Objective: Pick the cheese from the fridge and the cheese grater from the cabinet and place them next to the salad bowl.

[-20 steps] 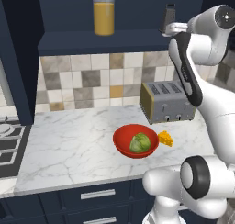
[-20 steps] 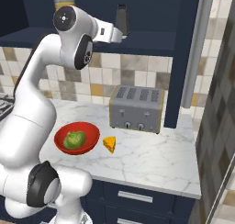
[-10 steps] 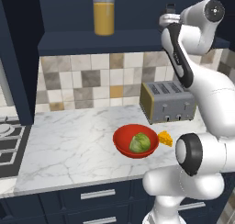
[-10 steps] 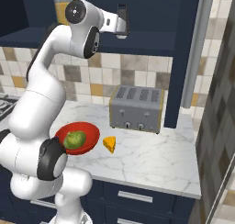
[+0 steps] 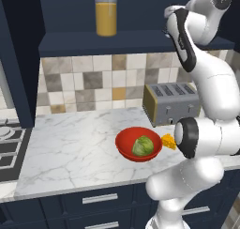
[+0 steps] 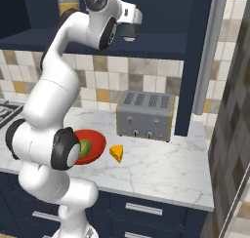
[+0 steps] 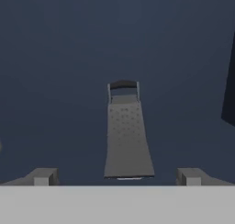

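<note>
Grey grater upright in navy cabinet

Cheese right of salad bowl

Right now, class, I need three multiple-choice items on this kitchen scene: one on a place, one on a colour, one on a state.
1. Where does the cheese lie?
A. inside the salad bowl
B. on the counter beside the salad bowl
C. on top of the toaster

2. What colour is the salad bowl?
A. red
B. white
C. navy

3. How does the gripper stand?
A. shut on the cheese grater
B. shut on nothing
C. open, facing the cheese grater

Key: 1 B, the wedge rests on marble by the bowl's rim. 2 A, the rim is red. 3 C, the hand view shows both fingertips wide apart, grater standing between and beyond them.
</note>
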Robot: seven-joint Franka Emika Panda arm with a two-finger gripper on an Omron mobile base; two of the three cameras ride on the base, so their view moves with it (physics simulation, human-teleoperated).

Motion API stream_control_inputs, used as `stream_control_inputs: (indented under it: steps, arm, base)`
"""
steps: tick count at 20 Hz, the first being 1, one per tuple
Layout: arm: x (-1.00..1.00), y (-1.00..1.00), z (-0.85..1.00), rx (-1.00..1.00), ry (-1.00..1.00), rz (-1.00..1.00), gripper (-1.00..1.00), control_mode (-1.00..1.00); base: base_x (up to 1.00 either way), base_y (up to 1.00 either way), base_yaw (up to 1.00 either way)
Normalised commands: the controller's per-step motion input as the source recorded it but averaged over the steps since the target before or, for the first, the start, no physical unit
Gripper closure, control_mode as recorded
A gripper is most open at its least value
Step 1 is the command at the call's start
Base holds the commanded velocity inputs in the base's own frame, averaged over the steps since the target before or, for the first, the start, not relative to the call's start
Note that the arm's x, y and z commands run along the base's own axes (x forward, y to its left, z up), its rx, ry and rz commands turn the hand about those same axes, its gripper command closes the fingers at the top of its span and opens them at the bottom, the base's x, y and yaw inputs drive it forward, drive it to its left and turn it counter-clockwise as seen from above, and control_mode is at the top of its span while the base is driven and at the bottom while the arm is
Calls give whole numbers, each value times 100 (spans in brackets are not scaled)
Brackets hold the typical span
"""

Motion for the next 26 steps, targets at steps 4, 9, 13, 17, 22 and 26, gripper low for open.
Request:
stream_control_inputs:
  steps: [4,9,13,17,22,26]
  arm:
    - [30,-12,-2,-1,6,0,-100,-100]
    - [40,-1,-2,0,1,5,-100,-100]
    - [39,-7,0,0,4,4,-100,-100]
    - [42,-9,0,0,9,4,-100,-100]
    - [40,-5,0,-1,7,4,-100,-100]
    - [31,-8,0,-3,2,1,-100,-100]
  base:
    - [0,0,0]
    - [0,0,0]
    - [0,0,0]
    - [0,0,0]
    - [0,0,0]
    - [0,0,0]
